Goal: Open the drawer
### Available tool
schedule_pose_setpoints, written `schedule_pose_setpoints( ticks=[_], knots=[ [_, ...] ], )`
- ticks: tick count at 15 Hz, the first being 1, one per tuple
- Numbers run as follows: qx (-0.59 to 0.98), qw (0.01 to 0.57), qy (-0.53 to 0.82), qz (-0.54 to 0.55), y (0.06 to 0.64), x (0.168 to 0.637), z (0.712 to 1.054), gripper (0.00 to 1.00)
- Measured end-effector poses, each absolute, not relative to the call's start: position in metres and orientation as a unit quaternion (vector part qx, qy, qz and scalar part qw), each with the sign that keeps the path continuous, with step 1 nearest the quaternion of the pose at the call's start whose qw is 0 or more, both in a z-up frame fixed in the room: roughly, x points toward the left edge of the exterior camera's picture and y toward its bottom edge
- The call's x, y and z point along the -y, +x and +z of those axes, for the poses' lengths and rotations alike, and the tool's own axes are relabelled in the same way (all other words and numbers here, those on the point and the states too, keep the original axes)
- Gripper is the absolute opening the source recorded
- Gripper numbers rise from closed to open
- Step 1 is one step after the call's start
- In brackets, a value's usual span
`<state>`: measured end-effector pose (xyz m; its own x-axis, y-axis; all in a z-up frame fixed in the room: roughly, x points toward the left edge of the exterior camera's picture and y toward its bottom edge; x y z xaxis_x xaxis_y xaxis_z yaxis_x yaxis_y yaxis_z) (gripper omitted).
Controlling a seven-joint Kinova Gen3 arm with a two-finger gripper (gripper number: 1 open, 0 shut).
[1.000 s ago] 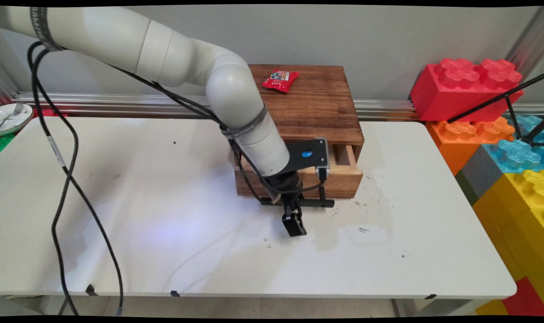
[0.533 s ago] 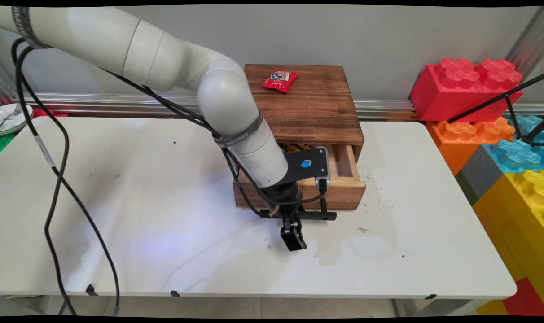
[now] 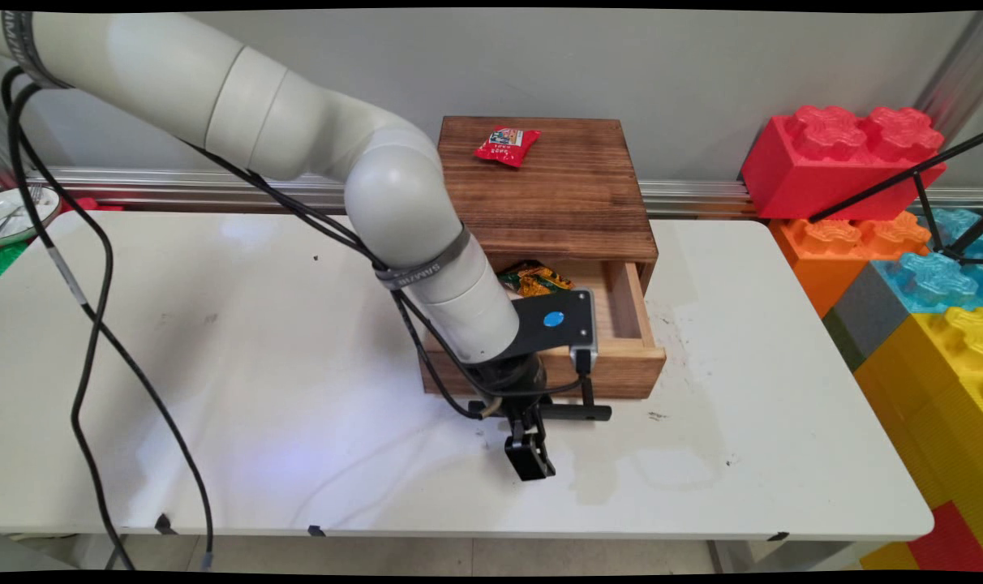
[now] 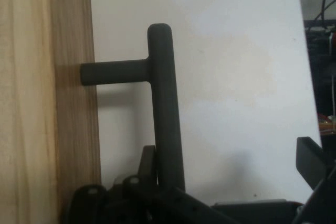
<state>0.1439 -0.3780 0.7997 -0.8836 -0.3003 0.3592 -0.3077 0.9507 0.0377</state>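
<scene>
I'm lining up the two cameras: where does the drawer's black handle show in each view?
Main view: the black handle lies level, low and centre, just in front of the open drawer's front, partly behind the claw.
Hand view: the handle runs upright through the centre, one post reaching left into the wood.
Shared landmark: the drawer's front, the pale wood along the hand view's left edge.

1. Our white arm reaches in from 10 o'clock, elbow bent, wrist angled down toward 5 o'clock.
2. Our black gripper hangs low, fingers spread wide.
</scene>
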Motion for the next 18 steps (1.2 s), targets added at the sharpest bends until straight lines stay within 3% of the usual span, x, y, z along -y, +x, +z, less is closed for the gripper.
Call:
schedule_pose_setpoints(
  ticks=[18],
  knots=[
    [0.97, 0.19, 0.149, 0.028, 0.136, 0.326, 0.795, 1.0]
  ],
)
